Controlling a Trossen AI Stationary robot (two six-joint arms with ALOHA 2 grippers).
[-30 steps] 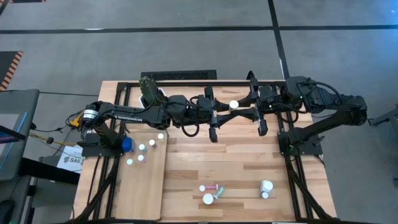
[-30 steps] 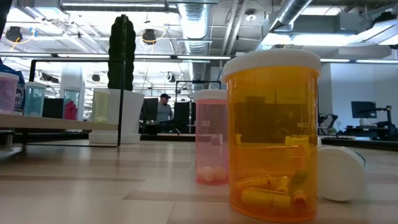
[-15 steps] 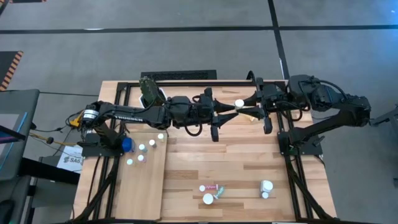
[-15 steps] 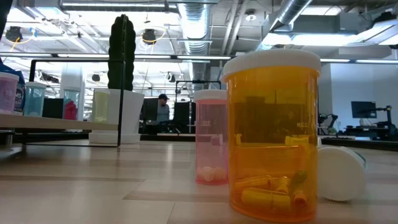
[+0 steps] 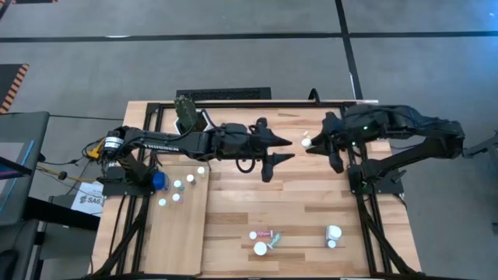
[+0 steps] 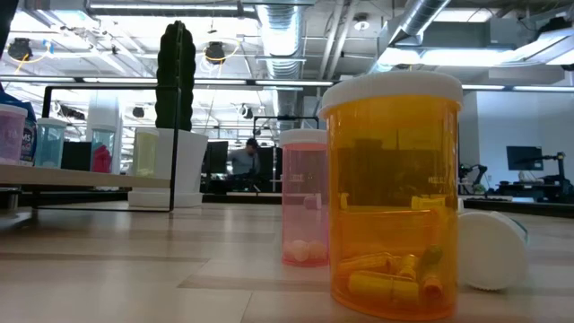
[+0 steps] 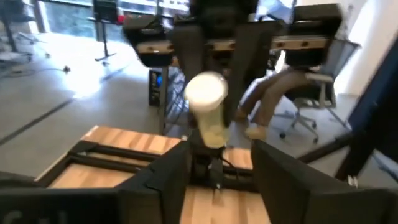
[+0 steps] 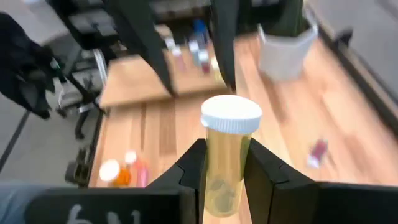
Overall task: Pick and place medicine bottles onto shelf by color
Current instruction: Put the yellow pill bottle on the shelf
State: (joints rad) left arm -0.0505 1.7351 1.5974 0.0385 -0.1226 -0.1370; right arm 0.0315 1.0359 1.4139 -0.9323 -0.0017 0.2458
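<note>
Table clutter, high view: shelf [image 5: 175,233] sits at the table's 8 o'clock, with a cluster of white-capped bottles [image 5: 184,185] at its far end and a blue round thing [image 5: 159,181] just beside its far-left corner. Three or so bottles [image 5: 263,240] lie grouped at 6 o'clock near the front edge, one pink on its side. Two more white-capped bottles [image 5: 333,235] at about 5 o'clock, well apart from the shelf.

Low view: amber bottle [image 6: 392,193] upright right in front of the lens, blocks most of the right half. Pink bottle [image 6: 304,197] upright just behind it at its 9 o'clock; a white cap [image 6: 491,249] on its side at the amber one's 3 o'clock. Cactus in a white pot [image 6: 176,135] stands at the far edge. A person [image 6: 242,160] shows in the room behind.

Tools: both arms meet above the table's far centre. Right gripper [image 5: 313,143] is clamped narrow on a pale yellowish bottle [image 8: 227,158], white cap pointing away from the wrist; fingers [image 8: 264,174] press both sides of the body. Left gripper [image 5: 286,149] points at it from 9 o'clock, jaws spread wide, empty, a clear gap to the bottle. In the left wrist view the same bottle [image 7: 208,113] sits beyond the two fingers [image 7: 283,180], touching neither.
</note>
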